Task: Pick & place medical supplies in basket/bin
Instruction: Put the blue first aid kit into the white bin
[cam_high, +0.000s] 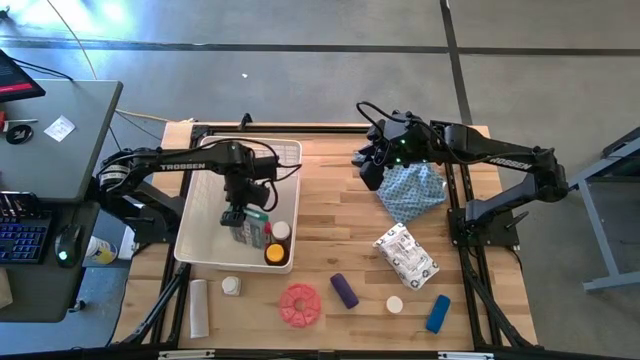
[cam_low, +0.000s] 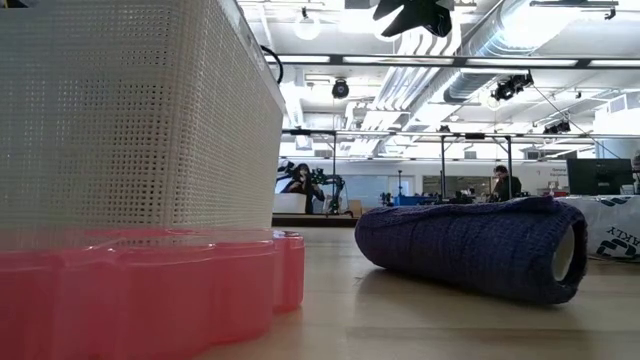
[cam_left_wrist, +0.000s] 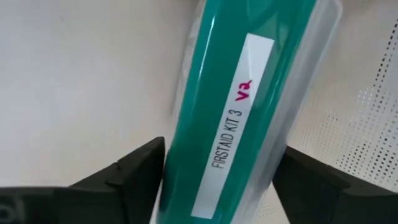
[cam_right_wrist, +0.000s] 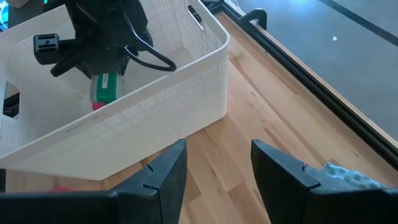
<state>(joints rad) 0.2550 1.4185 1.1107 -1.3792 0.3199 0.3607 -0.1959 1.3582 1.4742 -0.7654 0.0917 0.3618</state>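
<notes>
Green first-aid packet (cam_left_wrist: 242, 118) is seen inside the white bin (cam_high: 195, 225), between the fingers of the left end effector (cam_high: 237, 215). Long axis of the packet runs forward, along the fingers, so they flank its long sides. Whether it is clamped or just let go cannot be told; fingers stand apart at roughly packet width. Judged: packet is being placed, and a straight lift out is what the next move calls for.

An amber yellow-capped bottle (cam_high: 274, 253) and a white-capped jar (cam_high: 282, 230) lie in the bin just beside it.

Right end effector (cam_high: 372, 160) hangs over the far part of the surface (cam_high: 330, 215), well above the blue patterned cloth (cam_high: 413, 192), fingers apart, nothing between them.

On the surface outside the bin: white printed packet (cam_high: 406, 256), purple cylinder (cam_high: 344, 290), blue cylinder (cam_high: 437, 313), red disc (cam_high: 300, 305). The right arm is nearer the packet and cylinders.

Packet label is readable only in the left wrist view; the right wrist view shows the left arm reaching down into the bin; the low view shows bin wall, disc, purple cylinder and the edge of the white printed packet.
</notes>
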